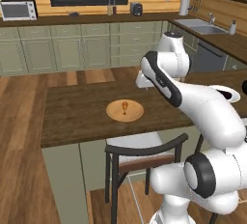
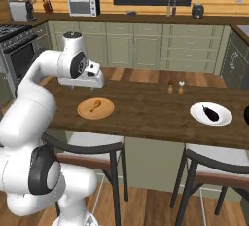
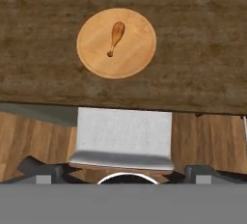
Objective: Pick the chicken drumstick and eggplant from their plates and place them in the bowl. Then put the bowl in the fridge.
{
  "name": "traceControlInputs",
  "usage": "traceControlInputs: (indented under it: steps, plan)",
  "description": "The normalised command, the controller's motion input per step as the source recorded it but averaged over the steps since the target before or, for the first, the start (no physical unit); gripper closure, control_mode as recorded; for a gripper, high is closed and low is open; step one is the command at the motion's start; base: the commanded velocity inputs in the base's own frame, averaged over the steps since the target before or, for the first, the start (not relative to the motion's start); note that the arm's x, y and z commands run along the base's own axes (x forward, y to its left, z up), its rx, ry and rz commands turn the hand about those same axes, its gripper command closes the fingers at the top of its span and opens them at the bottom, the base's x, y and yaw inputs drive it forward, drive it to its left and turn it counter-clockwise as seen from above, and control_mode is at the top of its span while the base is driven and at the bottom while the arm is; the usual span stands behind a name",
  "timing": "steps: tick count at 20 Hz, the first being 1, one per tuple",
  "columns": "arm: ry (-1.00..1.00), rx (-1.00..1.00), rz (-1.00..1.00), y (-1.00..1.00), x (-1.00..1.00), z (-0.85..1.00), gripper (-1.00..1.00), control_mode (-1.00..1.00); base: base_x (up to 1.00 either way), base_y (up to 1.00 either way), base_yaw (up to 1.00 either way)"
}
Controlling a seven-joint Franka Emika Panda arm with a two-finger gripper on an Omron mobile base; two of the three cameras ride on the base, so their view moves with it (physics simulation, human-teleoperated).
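We hang high over the near edge of the desk (image 2: 146, 110) with our claw (image 3: 123, 177) spread wide and nothing between its tips. Directly beneath the claw sits a chair (image 3: 123, 138) with a pale grey seat, pushed against the desk's front. Just beyond it, ahead of the claw and slightly to one side, lies the tan wooden plate (image 3: 116, 43) flat on the dark wood. On it rests the chicken drumstick (image 3: 115, 36), thick end away from us, thin end pointing back toward the claw. From the right base view we see the claw (image 2: 82, 81) above the desk on the near side of that plate. Well off to the claw's right, past two small shakers (image 2: 175, 87), the glossy white plate (image 2: 210, 114) carries the eggplant (image 2: 210, 112). Far behind, green cabinets (image 2: 131, 49) line the wall under a toaster oven (image 2: 83, 7).
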Motion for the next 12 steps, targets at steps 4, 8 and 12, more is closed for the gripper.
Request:
traceControlInputs:
  steps: [4,8,12]
  plan:
    - [0.43,0.00,0.00,0.46,1.00,-0.72,-1.00,-1.00,0.00,0.00,0.00]
    - [0.05,-0.02,0.00,0.49,1.00,-1.00,-1.00,-1.00,0.00,0.00,0.00]
    - [-0.07,0.00,0.00,0.38,0.94,-0.74,-1.00,-1.00,0.00,0.00,0.00]
